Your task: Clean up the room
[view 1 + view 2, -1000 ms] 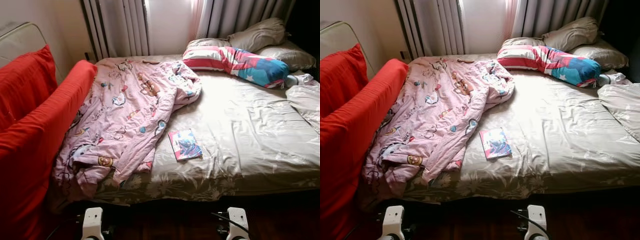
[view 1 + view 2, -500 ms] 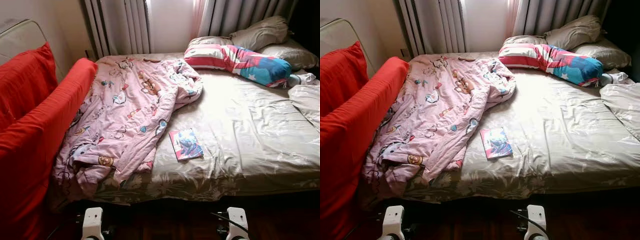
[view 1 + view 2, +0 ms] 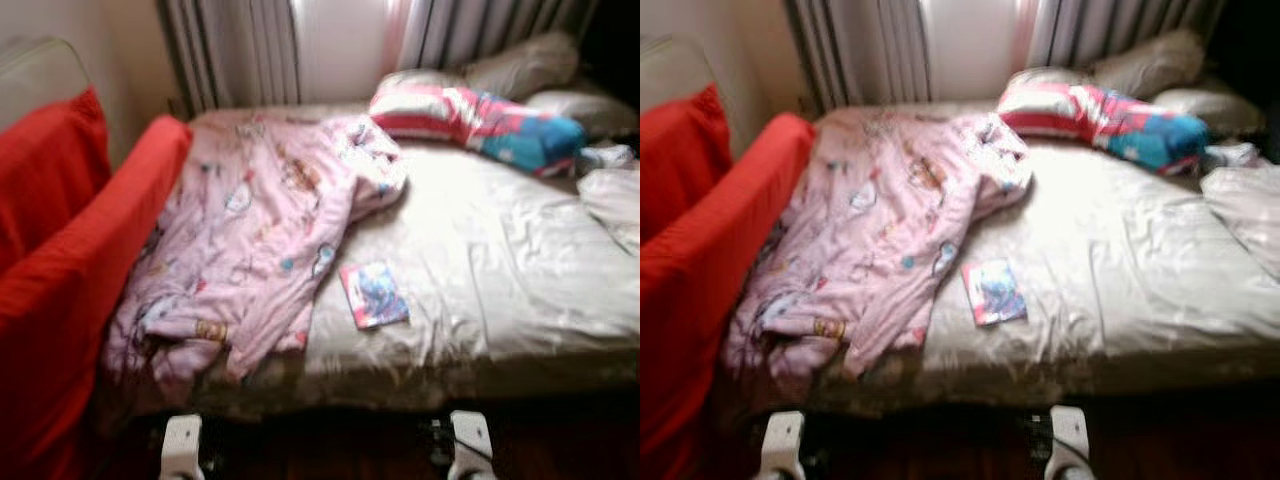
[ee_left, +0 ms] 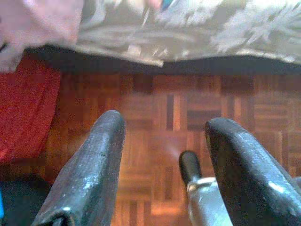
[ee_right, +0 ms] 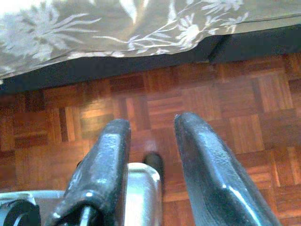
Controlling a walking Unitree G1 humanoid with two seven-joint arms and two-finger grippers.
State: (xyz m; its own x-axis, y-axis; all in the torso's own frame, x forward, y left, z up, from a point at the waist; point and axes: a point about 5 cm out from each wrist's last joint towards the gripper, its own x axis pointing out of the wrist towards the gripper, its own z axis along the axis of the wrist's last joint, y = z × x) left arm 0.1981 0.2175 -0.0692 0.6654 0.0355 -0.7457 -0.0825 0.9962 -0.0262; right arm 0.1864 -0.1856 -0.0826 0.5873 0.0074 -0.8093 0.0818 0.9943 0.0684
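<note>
Book point(image 3: 373, 294): thin, light, stiff; lies flat on bed point(image 3: 520, 270) near its front edge, just beside the pink blanket point(image 3: 250, 240). Likely slippery on sheet; best pinched at an edge. Left gripper point(image 4: 162, 155) and right gripper point(image 5: 150, 150) hang spread over the floor.

left end effector point(image 4: 162, 155): hanging low, fingers apart | right end effector point(image 5: 150, 155): hanging low, fingers apart

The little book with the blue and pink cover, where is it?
In the head views, the small blue and pink book lies flat on the beige bedsheet, near the bed's front edge, just right of the crumpled pink cartoon blanket.
</note>
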